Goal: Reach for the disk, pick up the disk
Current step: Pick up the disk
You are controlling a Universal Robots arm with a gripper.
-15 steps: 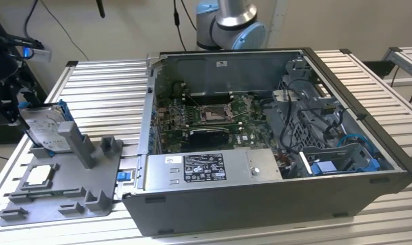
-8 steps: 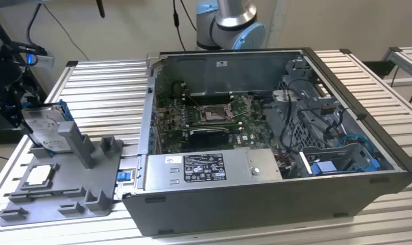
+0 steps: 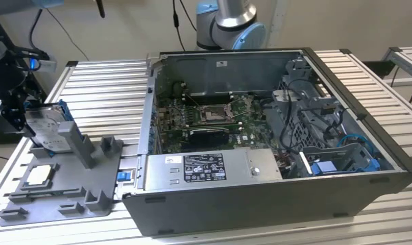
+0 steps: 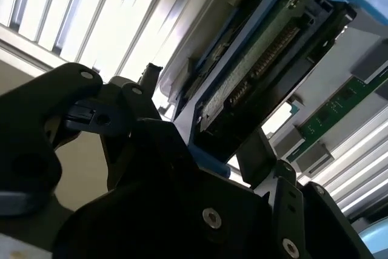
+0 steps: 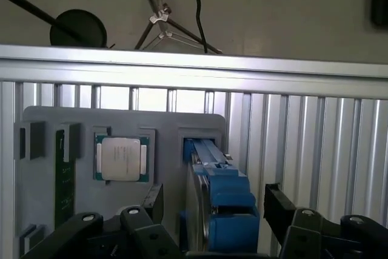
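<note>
The disk (image 3: 46,126), silver-grey with a white label and a blue frame, stands on edge in a slot of the grey stand (image 3: 73,176) at the exterior view's left. My black gripper (image 3: 16,115) is at the disk's outer end. In the first wrist view my gripper (image 5: 212,205) is open. One dark finger (image 5: 154,201) and the other finger (image 5: 276,205) straddle the disk's blue edge (image 5: 225,201), with small gaps on both sides. The second wrist view shows the disk's underside and connector (image 4: 254,68) between the fingers (image 4: 148,76).
A small square processor chip (image 3: 41,175) (image 5: 121,158) lies in the stand beside the disk, and a green memory stick (image 5: 63,177) stands in a further slot. An open computer case (image 3: 260,132) sits on the slatted metal table (image 3: 103,97) to the exterior view's right.
</note>
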